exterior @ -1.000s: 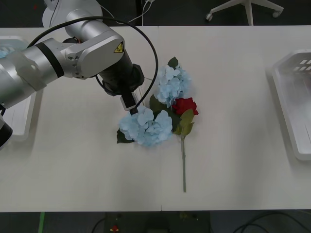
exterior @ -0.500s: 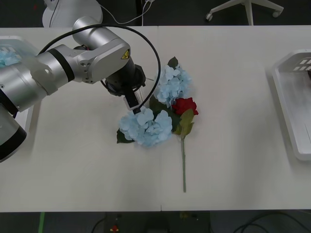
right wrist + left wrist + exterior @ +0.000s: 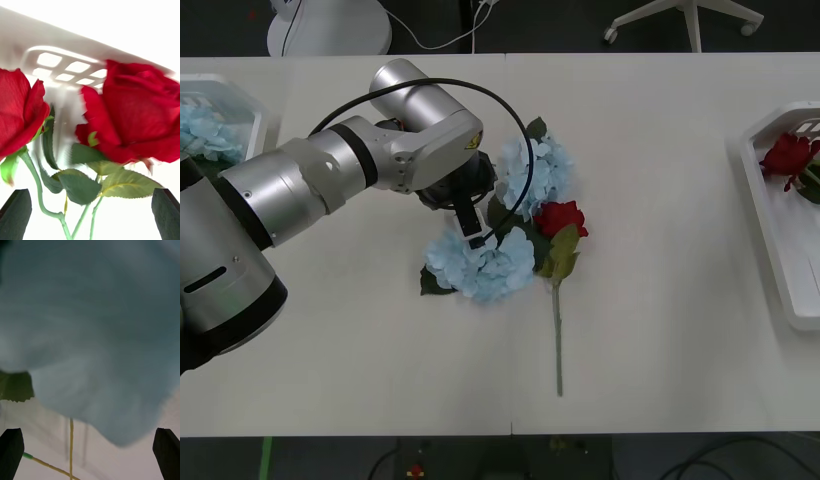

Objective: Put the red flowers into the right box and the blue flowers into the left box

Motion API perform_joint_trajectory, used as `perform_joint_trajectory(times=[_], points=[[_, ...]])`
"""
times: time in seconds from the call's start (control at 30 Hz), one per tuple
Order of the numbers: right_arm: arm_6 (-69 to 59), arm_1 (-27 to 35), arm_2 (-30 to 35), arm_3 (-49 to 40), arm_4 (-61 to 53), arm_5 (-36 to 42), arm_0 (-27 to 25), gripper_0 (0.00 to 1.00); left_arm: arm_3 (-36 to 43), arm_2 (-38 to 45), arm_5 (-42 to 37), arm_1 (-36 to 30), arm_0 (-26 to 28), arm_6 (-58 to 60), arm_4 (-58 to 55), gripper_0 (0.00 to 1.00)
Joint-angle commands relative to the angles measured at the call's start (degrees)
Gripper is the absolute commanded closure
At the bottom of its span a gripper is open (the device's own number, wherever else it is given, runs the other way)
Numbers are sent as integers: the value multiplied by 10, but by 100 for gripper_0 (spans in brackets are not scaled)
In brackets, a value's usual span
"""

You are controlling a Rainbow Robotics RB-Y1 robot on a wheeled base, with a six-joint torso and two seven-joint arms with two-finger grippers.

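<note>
Descending from its higher position onto the pale blue hydrangea cluster [image 3: 480,265] mid-surface, the left gripper [image 3: 472,232], fingers spread, readies a grasp, while the right gripper [image 3: 90,215], likewise spread, hovers above deep-red roses [image 3: 131,112] in the white plastic right tray [image 3: 780,215].

The white surface [image 3: 660,330] carries a cluster of flowers near its middle: two pale blue hydrangea heads, one nearer [image 3: 480,264] and one farther [image 3: 535,175], with a red rose [image 3: 560,217] just right of them, its green stem [image 3: 558,340] running toward the near edge. A white tray [image 3: 770,215] sits at the right edge, another [image 3: 252,112] at the far left.
</note>
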State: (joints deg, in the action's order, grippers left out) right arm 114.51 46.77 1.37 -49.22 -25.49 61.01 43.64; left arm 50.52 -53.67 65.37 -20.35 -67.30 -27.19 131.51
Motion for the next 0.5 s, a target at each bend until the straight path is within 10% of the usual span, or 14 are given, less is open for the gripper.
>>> perform_joint_trajectory(times=[0.03,0.5], points=[[82,44,50,-19,-58,54,29,6,-23,16,-17,32,-14,-17,23,0],[47,49,-25,-170,-301,263,28,6,-53,-37,-38,43,-14,1,22,0]])
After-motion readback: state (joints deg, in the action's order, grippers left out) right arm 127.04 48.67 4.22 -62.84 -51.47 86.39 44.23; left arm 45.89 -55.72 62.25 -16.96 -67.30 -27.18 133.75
